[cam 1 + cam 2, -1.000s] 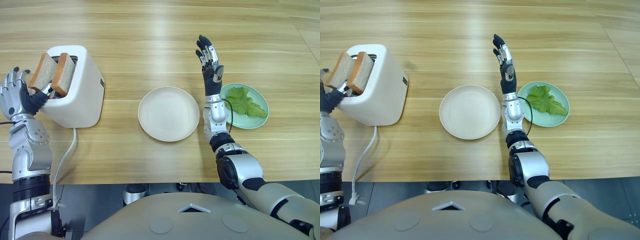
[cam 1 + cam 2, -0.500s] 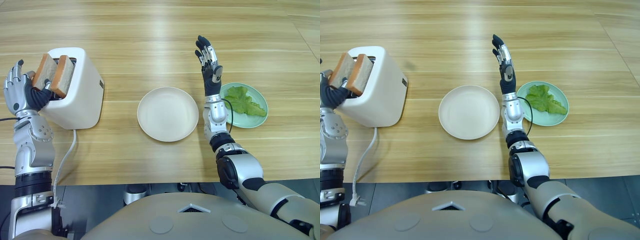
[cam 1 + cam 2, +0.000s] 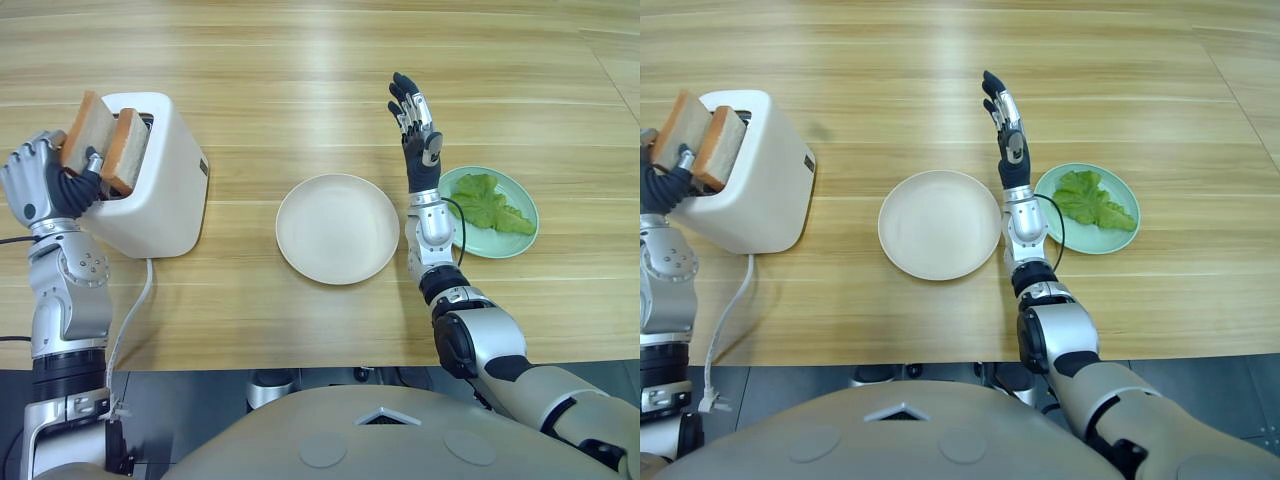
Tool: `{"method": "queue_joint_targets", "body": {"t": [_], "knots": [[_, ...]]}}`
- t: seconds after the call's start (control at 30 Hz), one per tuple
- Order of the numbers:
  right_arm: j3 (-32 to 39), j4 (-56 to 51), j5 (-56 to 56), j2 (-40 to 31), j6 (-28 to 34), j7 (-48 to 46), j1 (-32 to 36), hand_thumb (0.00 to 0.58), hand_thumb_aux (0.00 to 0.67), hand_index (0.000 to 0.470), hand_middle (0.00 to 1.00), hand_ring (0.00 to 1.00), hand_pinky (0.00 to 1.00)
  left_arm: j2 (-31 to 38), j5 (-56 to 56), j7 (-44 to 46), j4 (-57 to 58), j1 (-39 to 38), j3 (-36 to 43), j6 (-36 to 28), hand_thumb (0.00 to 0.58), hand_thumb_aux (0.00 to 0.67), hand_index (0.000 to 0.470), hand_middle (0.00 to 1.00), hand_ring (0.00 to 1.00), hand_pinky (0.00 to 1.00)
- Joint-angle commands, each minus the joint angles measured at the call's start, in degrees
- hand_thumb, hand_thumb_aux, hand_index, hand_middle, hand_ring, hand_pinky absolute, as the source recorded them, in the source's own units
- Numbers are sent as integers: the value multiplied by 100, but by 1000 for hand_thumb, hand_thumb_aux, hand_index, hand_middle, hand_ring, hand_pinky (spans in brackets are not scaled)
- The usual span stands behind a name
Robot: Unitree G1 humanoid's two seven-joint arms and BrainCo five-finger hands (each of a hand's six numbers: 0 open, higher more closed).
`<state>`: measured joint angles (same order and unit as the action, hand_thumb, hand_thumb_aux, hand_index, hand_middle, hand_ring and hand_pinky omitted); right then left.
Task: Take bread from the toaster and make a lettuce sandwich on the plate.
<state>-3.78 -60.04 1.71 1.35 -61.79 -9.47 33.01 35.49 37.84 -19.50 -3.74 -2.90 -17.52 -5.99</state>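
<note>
The task is only just beginning. Both pieces of bread are sitting in the toaster [image 3: 160,190], which is standing at nine o'clock from the plate [image 3: 300,225], and that plate is lying bare on the table [image 3: 300,60]. The lettuce [image 3: 485,203] is waiting on a green dish [image 3: 520,240] at three o'clock from the plate. Pulling the bread, laying it down, adding the leaf and topping it all remain to be done.

The left hand [image 3: 40,180] is curling its fingers around the left slice [image 3: 80,125], apparently pinching it. The right slice [image 3: 125,150] is standing just beside it. Both are standing on edge, their long edges running roughly from one to seven o'clock.

The right hand [image 3: 420,140] is hovering between plate and dish, fingers stretched out straight toward twelve o'clock, holding nothing.
</note>
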Motion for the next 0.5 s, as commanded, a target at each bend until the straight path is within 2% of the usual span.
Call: {"method": "queue_joint_targets", "body": {"t": [0.03,0.37,0.5], "knots": [[17,-31,-56,-5,20,8,-1,0,0,0,0,0,0,74,104,-183,-519,-54,-362,-13,580,670,460,1000,1000,1000],[37,-72,-146,16,22,59,27,0,0,0,0,0,0,388,372,34,-1561,116,-917,-91,580,670,460,1000,1000,1000],[13,-86,-150,5,-4,116,60,0,0,0,0,0,0,398,53,390,-2057,460,-713,139,580,670,460,1000,1000,1000]]}}
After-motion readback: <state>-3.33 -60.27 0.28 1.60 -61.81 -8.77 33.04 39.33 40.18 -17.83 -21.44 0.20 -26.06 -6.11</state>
